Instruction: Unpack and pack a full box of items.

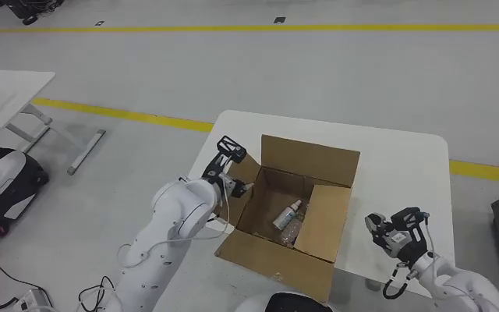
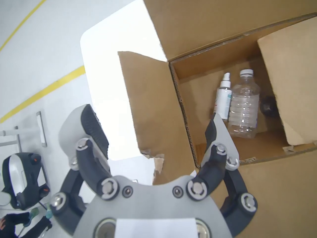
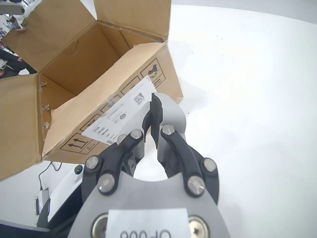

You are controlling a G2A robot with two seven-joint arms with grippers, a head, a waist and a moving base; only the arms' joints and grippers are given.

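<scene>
Two items, a clear plastic bottle (image 2: 244, 105) and a white spray bottle (image 2: 224, 97), lay inside the open brown cardboard box (image 1: 312, 160). Our left tool (image 2: 152, 115) hung released over its flap (image 2: 158, 134), which we feared snagging; our right tool (image 3: 152, 110) was clenched.

You've got one box (image 2: 210, 13). Inside: one spray bottle (image 2: 223, 95), one clear water bottle (image 2: 244, 105), one dark item (image 2: 268, 105), part hidden.

Bright, even overhead light. Bench (image 3: 247, 75) glares near white. Box (image 2: 188, 95) interior softly shaded. Wrist views bow at edges.
</scene>
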